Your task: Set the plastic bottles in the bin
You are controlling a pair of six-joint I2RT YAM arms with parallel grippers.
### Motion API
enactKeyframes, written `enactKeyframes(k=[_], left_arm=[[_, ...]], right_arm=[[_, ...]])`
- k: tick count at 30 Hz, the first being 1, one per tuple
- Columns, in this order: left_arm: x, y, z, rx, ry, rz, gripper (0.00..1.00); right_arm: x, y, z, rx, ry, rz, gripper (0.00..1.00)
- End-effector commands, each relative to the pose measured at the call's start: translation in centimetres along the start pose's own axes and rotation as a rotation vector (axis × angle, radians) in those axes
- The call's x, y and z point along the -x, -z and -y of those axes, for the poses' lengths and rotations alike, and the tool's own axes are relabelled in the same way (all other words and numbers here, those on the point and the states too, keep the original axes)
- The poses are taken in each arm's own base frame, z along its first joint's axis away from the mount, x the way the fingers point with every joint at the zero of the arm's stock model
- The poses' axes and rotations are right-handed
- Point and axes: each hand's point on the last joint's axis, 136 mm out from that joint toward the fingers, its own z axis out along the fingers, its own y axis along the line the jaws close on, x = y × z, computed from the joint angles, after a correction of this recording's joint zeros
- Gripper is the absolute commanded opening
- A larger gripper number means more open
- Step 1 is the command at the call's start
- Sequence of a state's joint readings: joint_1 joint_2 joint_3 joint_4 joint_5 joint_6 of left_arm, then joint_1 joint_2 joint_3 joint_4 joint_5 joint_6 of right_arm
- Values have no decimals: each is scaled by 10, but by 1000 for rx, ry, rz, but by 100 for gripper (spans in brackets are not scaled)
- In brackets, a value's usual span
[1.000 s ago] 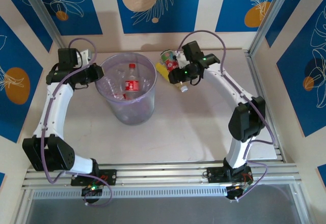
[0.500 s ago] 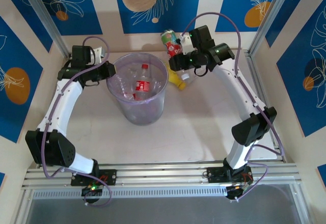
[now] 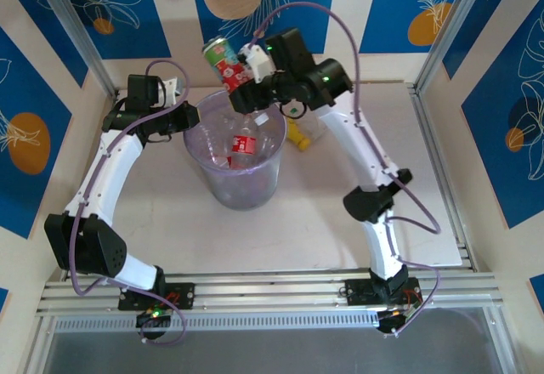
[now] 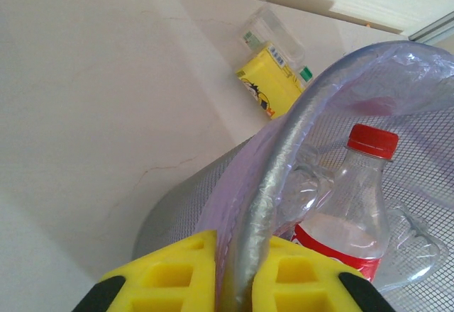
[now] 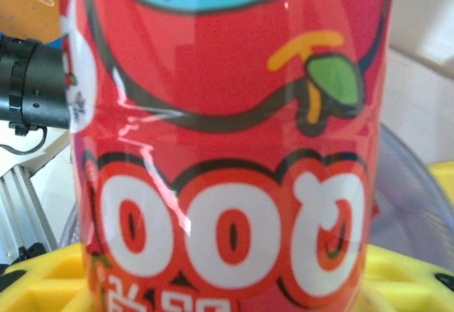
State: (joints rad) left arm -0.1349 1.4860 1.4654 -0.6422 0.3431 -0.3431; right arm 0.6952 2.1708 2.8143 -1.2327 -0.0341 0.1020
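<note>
Right hand grips can above bin.

Lab cell: aluminium rails, patterned panels

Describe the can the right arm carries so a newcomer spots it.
Find the purple bin on the table. By its far rim, the right arm's jaws hold a can. Unlike the clear red-capped bottle inside, it wears a full red cartoon label.
</note>
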Motion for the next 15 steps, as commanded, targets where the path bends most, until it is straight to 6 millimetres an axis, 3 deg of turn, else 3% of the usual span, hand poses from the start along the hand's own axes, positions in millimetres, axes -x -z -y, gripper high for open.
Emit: enactKeyframes(k=[1, 7, 15], left_arm=[[-30, -20, 1, -3, 36, -119, 0], [-29, -18, 1, 6, 28, -117, 0], [-29, -20, 0, 7, 29, -118, 0]], right_arm=[[-26, -10, -12, 43, 0, -96, 48], [-45, -37, -14, 45, -20, -170, 48], [-74, -49, 0, -50, -32, -291, 48]])
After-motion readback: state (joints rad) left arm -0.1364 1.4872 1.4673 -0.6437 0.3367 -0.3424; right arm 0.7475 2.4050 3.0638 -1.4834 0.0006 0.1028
